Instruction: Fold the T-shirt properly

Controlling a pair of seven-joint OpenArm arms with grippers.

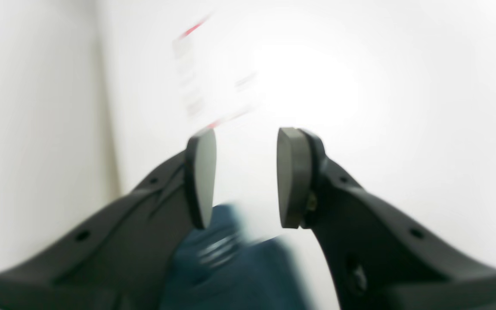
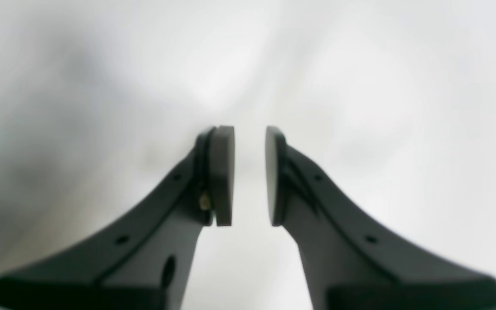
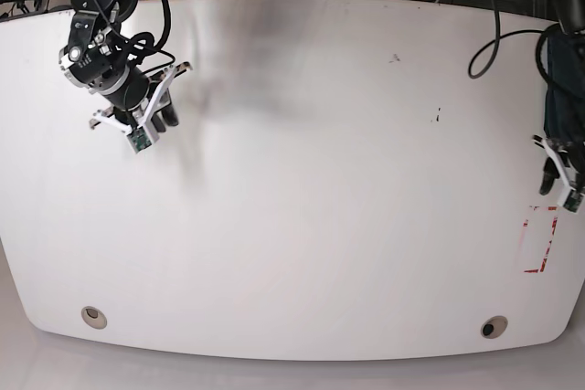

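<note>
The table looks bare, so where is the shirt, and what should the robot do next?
Probably lower the left pincer onto the T-shirt, grip it and pull it onto the table. The left wrist view shows dark blue cloth just below that pincer's open, empty jaws, and the base view shows it only at the table's right edge.

The T-shirt (image 1: 235, 267) is blurred and cut off by the left wrist view's lower edge; the red-marked label (image 1: 205, 77) is unreadable.

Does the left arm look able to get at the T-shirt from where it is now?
Probably yes. The left end effector is open with nothing between its pads, and the T-shirt shows as dark teal cloth just behind and below it. In the base view the cloth hangs at the table edge, mostly out of frame.
</note>
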